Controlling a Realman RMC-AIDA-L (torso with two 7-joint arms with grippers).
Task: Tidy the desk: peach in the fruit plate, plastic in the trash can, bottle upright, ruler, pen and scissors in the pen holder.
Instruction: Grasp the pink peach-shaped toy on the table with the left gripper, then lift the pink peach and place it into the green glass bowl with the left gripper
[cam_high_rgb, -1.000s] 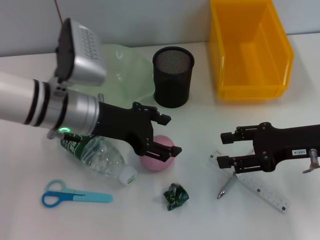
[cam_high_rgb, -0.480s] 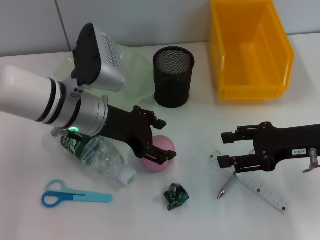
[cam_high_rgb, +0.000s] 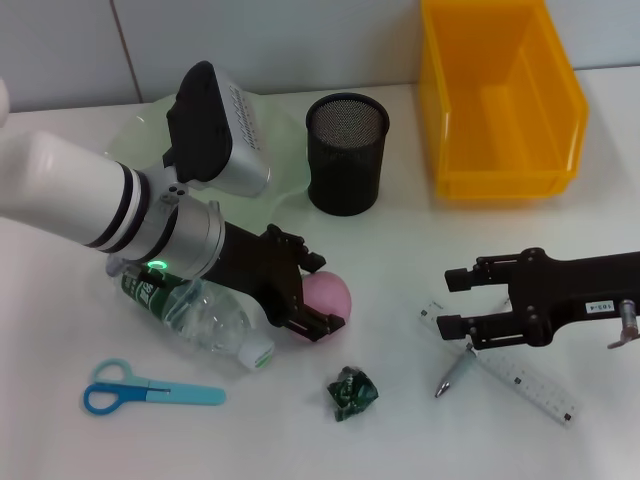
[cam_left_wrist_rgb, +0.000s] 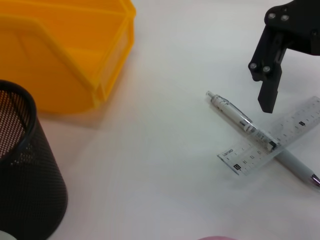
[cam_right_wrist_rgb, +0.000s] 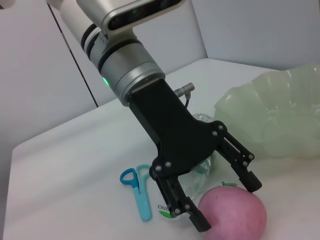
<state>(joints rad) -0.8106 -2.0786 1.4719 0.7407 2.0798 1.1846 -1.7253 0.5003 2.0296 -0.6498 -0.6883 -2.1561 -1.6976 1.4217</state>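
The left pincer (cam_high_rgb: 312, 295) sits at the centre-left of the head view, its black fingers spread to either side of the round pink peach (cam_high_rgb: 328, 295) on the white counter (cam_high_rgb: 400, 250); in the right wrist view the fingertips (cam_right_wrist_rgb: 200, 222) reach the fruit's flanks, though I cannot tell whether they press it. The peach lies just beside the cap end of the clear plastic water bottle with a green label (cam_high_rgb: 195, 312), which lies on its side partly under the silver arm. Behind the arm, at the upper left, is the pale green translucent fruit plate (cam_high_rgb: 275, 150), and just right of it stands the black mesh pen holder (cam_high_rgb: 346, 153). The yellow plastic bin (cam_high_rgb: 500, 95) fills the upper right. At the lower left lie the blue-handled scissors (cam_high_rgb: 150, 388), and at lower centre the crumpled green plastic wrapper (cam_high_rgb: 352, 392). The right pincer (cam_high_rgb: 448, 298) hovers at the right of the frame with its fingers apart, over the far end of the clear plastic ruler (cam_high_rgb: 505, 365), which lies across the silver-and-white pen (cam_high_rgb: 452, 375).
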